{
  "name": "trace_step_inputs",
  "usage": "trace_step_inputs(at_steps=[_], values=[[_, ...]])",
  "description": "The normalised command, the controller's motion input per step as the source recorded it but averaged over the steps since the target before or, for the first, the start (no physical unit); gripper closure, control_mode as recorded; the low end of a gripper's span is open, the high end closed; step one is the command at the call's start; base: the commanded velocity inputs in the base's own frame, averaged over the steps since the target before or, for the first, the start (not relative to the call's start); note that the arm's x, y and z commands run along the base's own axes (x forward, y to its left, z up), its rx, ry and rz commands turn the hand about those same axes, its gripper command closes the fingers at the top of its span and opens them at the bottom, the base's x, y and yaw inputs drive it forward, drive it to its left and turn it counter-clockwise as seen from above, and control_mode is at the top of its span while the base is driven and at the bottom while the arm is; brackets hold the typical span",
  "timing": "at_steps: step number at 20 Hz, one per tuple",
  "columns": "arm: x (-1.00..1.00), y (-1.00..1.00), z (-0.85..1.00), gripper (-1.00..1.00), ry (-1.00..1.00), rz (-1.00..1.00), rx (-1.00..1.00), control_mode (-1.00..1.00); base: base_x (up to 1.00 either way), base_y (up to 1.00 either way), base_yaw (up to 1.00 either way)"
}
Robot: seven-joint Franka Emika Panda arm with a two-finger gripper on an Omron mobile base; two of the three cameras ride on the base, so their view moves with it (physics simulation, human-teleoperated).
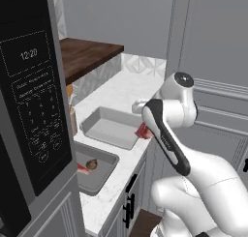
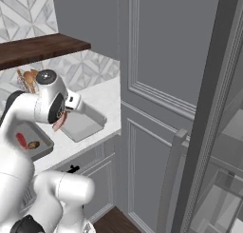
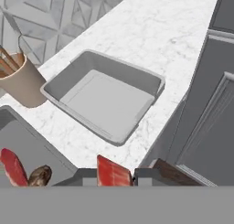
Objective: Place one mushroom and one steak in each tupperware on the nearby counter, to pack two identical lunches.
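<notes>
Gripping a flat marbled red steak (image 3: 113, 171) above speckled counter (image 3: 173, 31).

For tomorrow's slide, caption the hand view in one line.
Gripper holds a steak near an empty tupperware.

Base views flank the counter (image 1: 121, 93); hand view looks down closely.

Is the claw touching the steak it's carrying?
Touching. Hand view: the steak sits clamped between the claw fingertips, no gap either side.
</notes>
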Motion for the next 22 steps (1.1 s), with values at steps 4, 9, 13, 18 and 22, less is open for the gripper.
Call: trace_step_inputs(at_steps=[4, 9, 13, 18, 22], values=[[0.54, 0.17, -0.13, 1.0, 0.0, 0.0, 0.04, -1.0, 0.0, 0.0, 0.0], [0.39, 0.17, 0.0, 1.0, -0.01, -0.08, 0.0, -1.0, 0.0, 0.0, 0.0], [0.46, 0.22, -0.02, 1.0, -0.05, -0.14, 0.0, -1.0, 0.0, 0.0, 0.0], [0.0, 0.14, -0.37, 1.0, -0.11, -0.12, 0.0, -1.0, 0.0, 0.0, 0.0], [0.0, 0.0, -0.69, 1.0, 0.0, -0.06, 0.0, -1.0, 0.0, 0.0, 0.0]])
